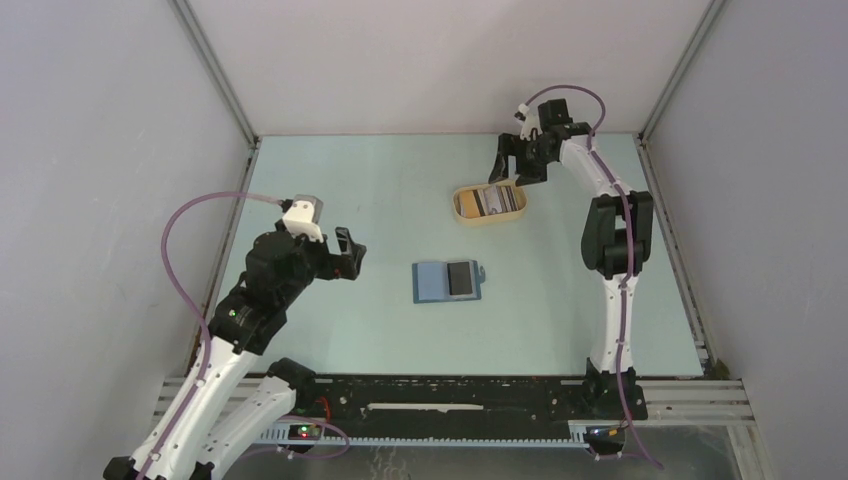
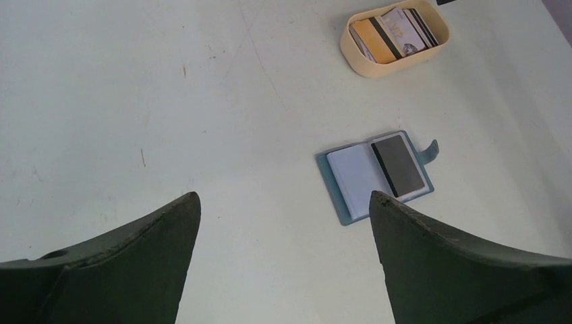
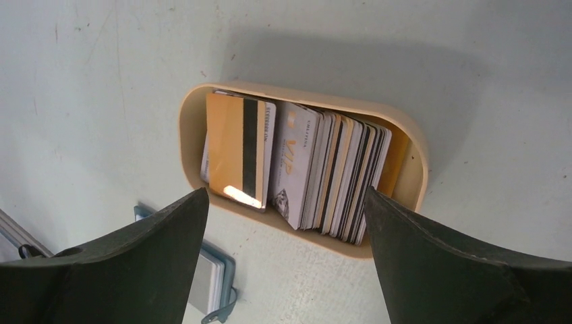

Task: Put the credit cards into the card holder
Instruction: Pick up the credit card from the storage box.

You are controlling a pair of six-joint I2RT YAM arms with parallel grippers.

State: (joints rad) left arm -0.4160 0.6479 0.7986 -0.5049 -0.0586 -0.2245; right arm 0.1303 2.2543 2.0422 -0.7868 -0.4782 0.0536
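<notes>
Stack of whitish, gold and dark credit cards [image 3: 317, 169] stands on edge in the tan oval tray [image 3: 422, 177], easy pickings for the wide-open empty right gripper [image 3: 284, 196] overhead; teal-blue card holder [image 1: 430, 283] lies open mid-table, left gripper [image 1: 350, 255] gaping empty nearby.

Pale green table [image 1: 330, 180] carries tan oval tray [image 1: 459, 206] far side, open card holder [image 1: 432, 282] mid-table, apart.
</notes>
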